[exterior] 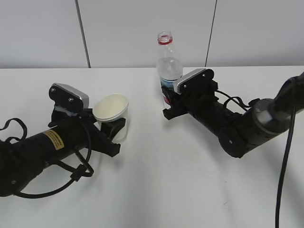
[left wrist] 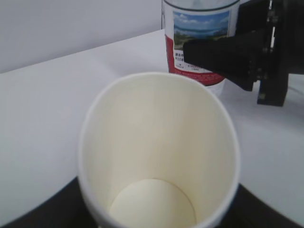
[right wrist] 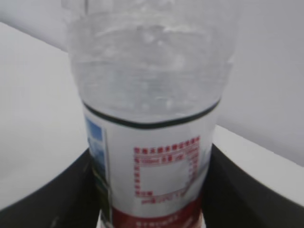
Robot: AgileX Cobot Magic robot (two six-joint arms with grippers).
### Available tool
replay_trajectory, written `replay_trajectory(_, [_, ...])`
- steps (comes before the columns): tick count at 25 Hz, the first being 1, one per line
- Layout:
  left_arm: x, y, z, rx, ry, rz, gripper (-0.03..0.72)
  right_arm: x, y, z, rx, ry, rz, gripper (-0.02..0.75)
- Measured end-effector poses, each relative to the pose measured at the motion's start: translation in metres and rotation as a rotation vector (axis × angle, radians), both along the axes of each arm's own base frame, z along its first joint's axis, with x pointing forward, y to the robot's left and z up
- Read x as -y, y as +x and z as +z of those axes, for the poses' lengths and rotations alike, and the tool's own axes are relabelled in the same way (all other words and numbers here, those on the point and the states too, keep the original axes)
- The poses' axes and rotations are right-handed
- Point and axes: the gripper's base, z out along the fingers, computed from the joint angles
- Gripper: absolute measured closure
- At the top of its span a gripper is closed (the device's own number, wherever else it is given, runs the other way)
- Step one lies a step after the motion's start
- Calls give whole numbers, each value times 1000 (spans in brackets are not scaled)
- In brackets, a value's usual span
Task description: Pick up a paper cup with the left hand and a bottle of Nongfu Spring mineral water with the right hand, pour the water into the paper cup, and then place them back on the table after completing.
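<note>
Left tool has its black fingers on either side of the cup, pinching its upper to middle wall; the cup sits left of the bottle, near it but not touching, leaning a little, mouth up and dry inside in the left wrist view, and whether its base is on the counter or just off it I can't tell. Risk here: the paper wall is soft, so too hard a squeeze would oval the rim and a loose one would let it slip once water lands in it. Right tool is clamped on the bottle at the label band, dark fingers flanking it in the right wrist view. Bottle stands upright, cap off, red ring at the neck, water up to the shoulder. Risks: with no cap, any fast tilt would slosh out before the mouth is over the cup; the grip is low on a tall bottle, so it could swing or twist in the fingers when tipped; a thin bottle squeezed hard could burp water out. Left arm lies low, nearly flat along the counter, reaching right toward the bottle. Right arm comes in low from the right, elbow raised a bit, wrist level, pointing left at the bottle.
</note>
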Motion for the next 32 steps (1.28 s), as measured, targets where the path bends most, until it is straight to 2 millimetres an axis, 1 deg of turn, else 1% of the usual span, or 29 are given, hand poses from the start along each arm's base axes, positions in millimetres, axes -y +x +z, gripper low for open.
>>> replay_trajectory(2, [0,0,8,-2,14,1,316,-2,-1,1,18,-63,31,328])
replay_trajectory(4, [-1,-1,12,-19,34,5,317,-4,-2,3,39,-108,62,328])
replay_trajectory(10, [-3,-2,7,-78,77,15,321,-6,-3,14,117,-243,102,328])
replay_trajectory(15, [-2,-2,10,-90,13,22,323,-7,-3,24,188,-336,107,329])
replay_trajectory(20, [1,-3,14,-63,-22,-7,323,-7,-3,35,271,-441,109,329])
replay_trajectory(24, [3,-4,15,-49,-25,-38,323,-7,-3,37,318,-526,116,329])
replay_trajectory(32, [4,-5,15,-43,-23,-56,323,-7,-3,42,435,-622,106,330])
